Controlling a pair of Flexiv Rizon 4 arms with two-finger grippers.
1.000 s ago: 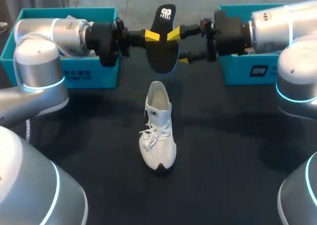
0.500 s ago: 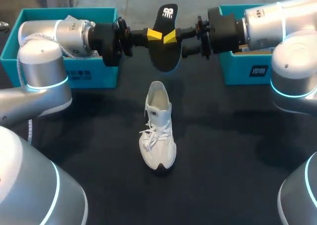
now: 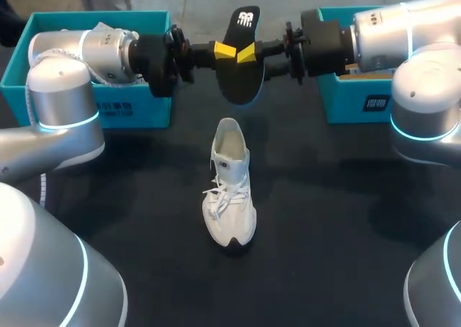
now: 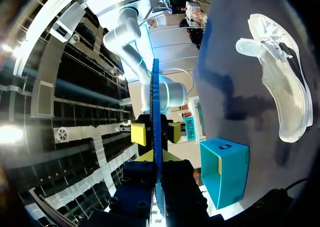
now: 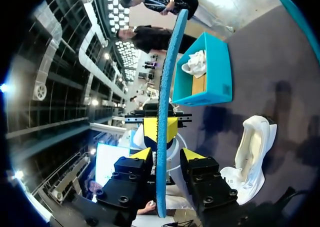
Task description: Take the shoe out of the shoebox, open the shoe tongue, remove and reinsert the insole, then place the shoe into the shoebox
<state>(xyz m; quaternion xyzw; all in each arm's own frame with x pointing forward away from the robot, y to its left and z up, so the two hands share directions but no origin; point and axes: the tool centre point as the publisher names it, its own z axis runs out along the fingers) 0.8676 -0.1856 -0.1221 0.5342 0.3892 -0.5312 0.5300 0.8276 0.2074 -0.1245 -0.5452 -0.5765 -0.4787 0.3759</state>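
A black insole [image 3: 241,82] with a blue underside hangs upright in the air above the back of the table. My left gripper [image 3: 225,50] is shut on its edge from the left; the left wrist view shows it [image 4: 156,159] clamped on the thin blue edge [image 4: 156,102]. My right gripper [image 3: 250,52] comes in from the right, and its yellow tips [image 5: 167,154] straddle the insole [image 5: 167,77] with small gaps, so it is open. The white shoe [image 3: 230,190] stands on the black table below, toe toward me, also in the wrist views [image 4: 280,87] [image 5: 252,152].
A teal shoebox [image 3: 137,111] sits at the back left with something white inside, partly behind my left arm. A second teal box [image 3: 353,104] sits at the back right under my right arm. Bare black tabletop [image 3: 324,219] surrounds the shoe.
My right gripper has moved in toward the insole and narrowed its fingers around it. The left gripper keeps its hold, and the shoe has not moved.
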